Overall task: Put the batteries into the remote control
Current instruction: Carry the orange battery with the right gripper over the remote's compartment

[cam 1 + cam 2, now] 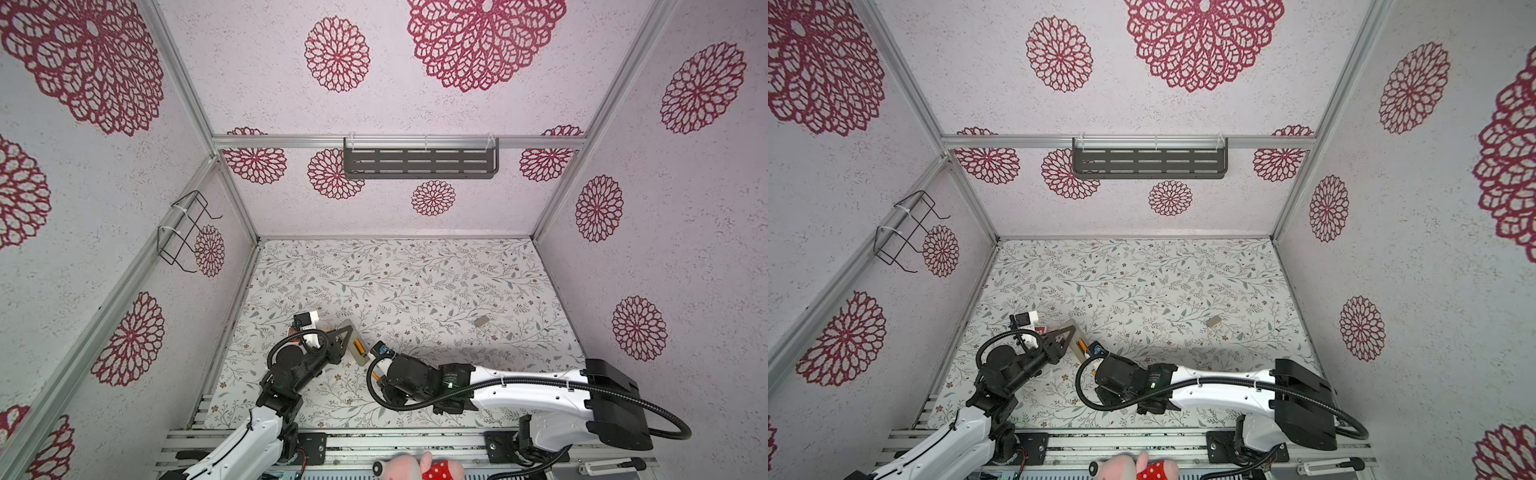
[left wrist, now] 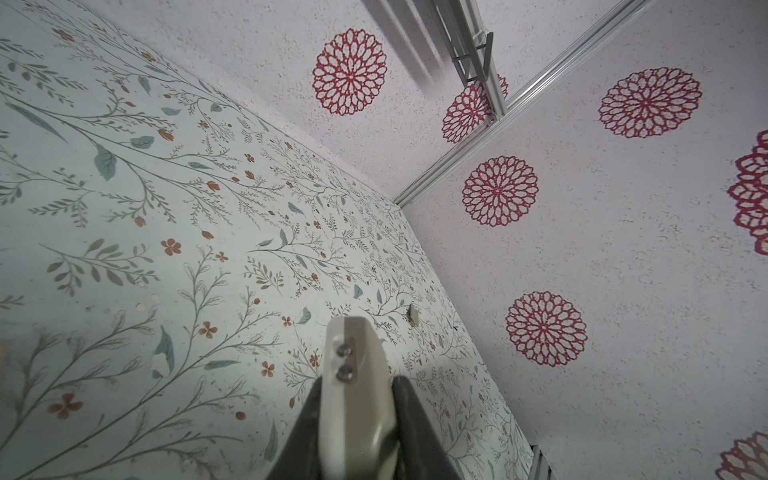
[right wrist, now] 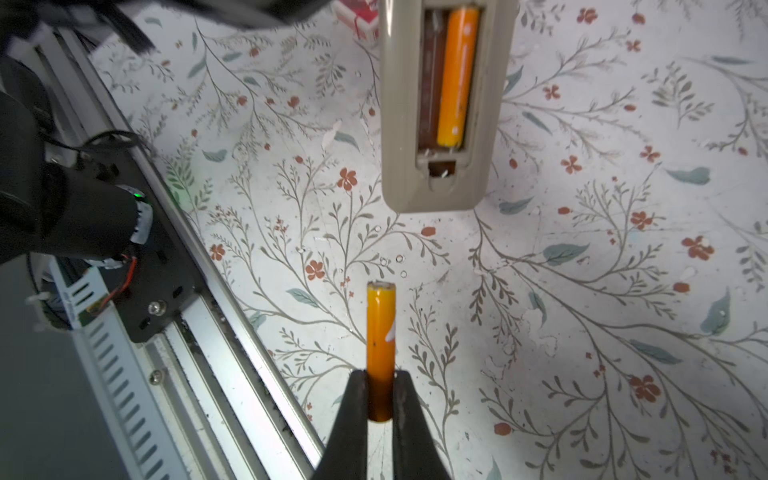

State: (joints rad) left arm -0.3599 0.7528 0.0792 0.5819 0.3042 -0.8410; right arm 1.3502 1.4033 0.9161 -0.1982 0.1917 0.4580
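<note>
Right hand: your right hand (image 3: 380,376) is clenched on the first battery (image 3: 380,328), gripping its rear end, with the pale tip pointing away from the hand.
Ahead of the right hand: the remote control (image 3: 401,124) is held above the bench (image 3: 602,291), a gap away from that tip, with its back facing the hand and the compartment open.
Inside the compartment: you see the second battery (image 3: 457,79) lying in one slot.
Left hand: your left hand (image 2: 357,384) grasps the remote control by its front and back, one finger on each face.
Beyond the remote control: a red box (image 3: 357,18) lies on the bench.
Farther out: a tan block (image 1: 482,320) lies well apart from both hands.
</note>
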